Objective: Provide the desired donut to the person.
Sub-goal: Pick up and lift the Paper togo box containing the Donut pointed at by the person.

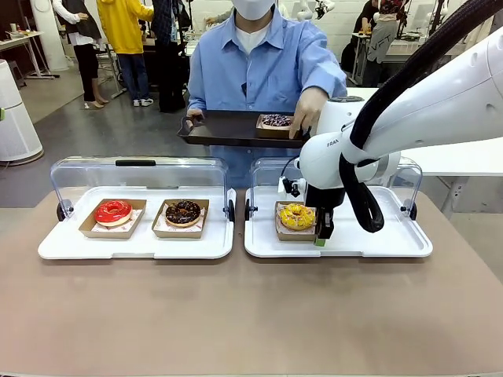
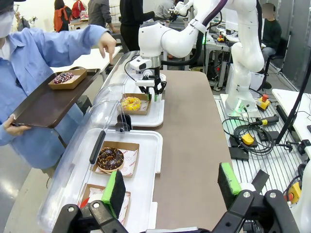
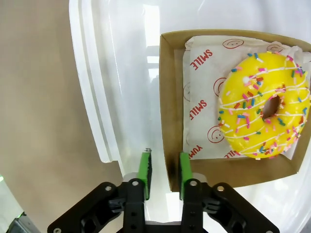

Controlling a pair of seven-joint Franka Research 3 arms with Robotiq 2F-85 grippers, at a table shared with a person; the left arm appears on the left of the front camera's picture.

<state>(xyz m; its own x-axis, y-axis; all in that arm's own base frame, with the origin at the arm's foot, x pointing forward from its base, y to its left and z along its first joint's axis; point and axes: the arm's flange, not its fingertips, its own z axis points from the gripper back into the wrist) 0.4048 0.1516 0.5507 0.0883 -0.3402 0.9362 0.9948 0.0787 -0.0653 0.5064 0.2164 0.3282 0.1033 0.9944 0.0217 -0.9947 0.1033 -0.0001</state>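
Observation:
A yellow donut (image 1: 297,216) (image 3: 262,104) with coloured sprinkles lies on paper in a brown cardboard box (image 3: 167,97) on the right white tray (image 1: 377,236). My right gripper (image 1: 321,236) (image 3: 163,170) points down at the box's near side, its green pads closing on the box wall. The person (image 1: 259,63) in a light blue shirt holds a dark tray (image 1: 220,129) (image 2: 43,104) carrying a boxed sprinkled donut (image 1: 276,121). Their other hand (image 1: 306,110) (image 2: 107,43) points downward. My left gripper (image 2: 170,187) is open off to the side of the left tray.
The left white tray (image 1: 134,243) holds a red donut (image 1: 113,212) and a chocolate donut (image 1: 183,212) (image 2: 110,158) in boxes. Clear lids (image 1: 137,174) stand open behind both trays. Brown tabletop (image 1: 251,314) lies bare in front.

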